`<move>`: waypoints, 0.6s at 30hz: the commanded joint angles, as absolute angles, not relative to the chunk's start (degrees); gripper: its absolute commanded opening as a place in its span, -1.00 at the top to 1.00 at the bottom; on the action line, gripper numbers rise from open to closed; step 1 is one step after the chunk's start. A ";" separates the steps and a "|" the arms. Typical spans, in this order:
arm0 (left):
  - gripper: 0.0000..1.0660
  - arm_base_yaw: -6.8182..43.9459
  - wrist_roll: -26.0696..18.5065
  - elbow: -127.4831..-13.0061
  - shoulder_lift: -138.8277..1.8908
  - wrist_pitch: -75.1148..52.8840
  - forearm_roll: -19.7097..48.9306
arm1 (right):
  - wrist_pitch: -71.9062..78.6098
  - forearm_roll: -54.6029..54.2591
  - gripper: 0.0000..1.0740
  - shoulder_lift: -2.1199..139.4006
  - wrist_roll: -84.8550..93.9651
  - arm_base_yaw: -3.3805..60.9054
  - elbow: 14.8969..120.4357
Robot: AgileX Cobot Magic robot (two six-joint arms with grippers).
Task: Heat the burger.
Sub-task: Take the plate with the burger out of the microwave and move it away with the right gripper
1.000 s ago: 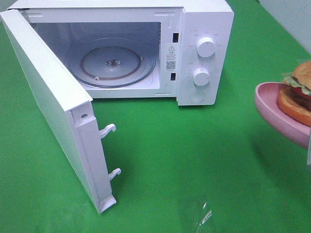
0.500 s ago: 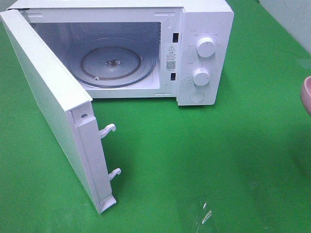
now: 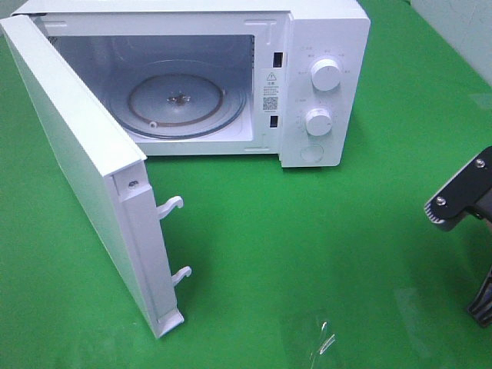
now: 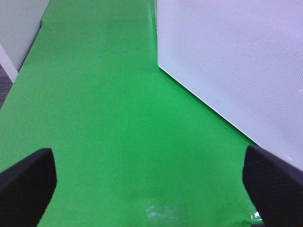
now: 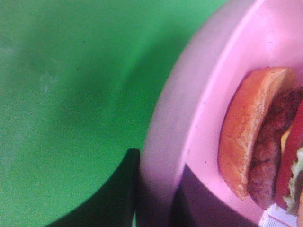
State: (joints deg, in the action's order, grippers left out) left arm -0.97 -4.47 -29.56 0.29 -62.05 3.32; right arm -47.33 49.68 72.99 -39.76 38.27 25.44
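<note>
The burger [image 5: 258, 146], with a golden bun, dark patty and red and green filling, lies tilted on the pink plate [image 5: 208, 94] in the right wrist view. My right gripper [image 5: 161, 189] is shut on the plate's rim, with one dark finger [image 5: 125, 194] outside it. Burger and plate are out of the exterior high view; only a black part of my right arm [image 3: 461, 196] shows at its right edge. My left gripper [image 4: 149, 189] is open and empty over the green cloth, beside the door.
The white microwave [image 3: 323, 46] stands at the back with its door [image 3: 77, 154] swung wide open to the left and the glass turntable [image 3: 178, 104] bare. A clear glossy patch [image 3: 319, 342] lies on the green cloth near the front edge.
The pink plate with the burger has moved right, out of the exterior high view. A black part of my right arm now shows at the right edge instead.
</note>
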 commanded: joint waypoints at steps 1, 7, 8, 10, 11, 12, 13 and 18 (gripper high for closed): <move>-0.87 -1.03 -4.01 -29.62 1.32 -61.31 3.55 | -48.30 54.37 0.99 79.01 -48.93 37.99 27.50; -0.87 -1.03 -4.01 -29.62 1.32 -61.31 3.55 | -46.24 58.44 0.99 86.57 -58.61 36.50 28.13; -0.87 -1.03 -4.01 -29.62 1.32 -61.31 3.55 | -44.40 58.56 0.98 89.04 -59.93 34.89 28.13; -0.87 -1.03 -4.01 -29.62 1.32 -61.31 3.55 | -43.49 58.56 0.97 90.13 -60.22 33.80 28.13; -0.87 -1.03 -4.01 -29.62 1.32 -61.31 3.55 | -43.49 58.56 0.97 90.13 -60.22 33.80 28.13; -0.87 -1.03 -4.01 -29.62 1.32 -61.31 3.55 | -42.00 58.56 0.95 91.96 -60.56 32.14 28.48; -0.87 -1.03 -4.01 -29.62 1.32 -61.31 3.55 | -42.00 58.56 0.95 91.96 -60.56 32.14 28.48; -0.87 -1.03 -4.01 -29.62 1.32 -61.31 3.55 | -40.79 57.70 0.84 95.51 -61.54 28.71 30.65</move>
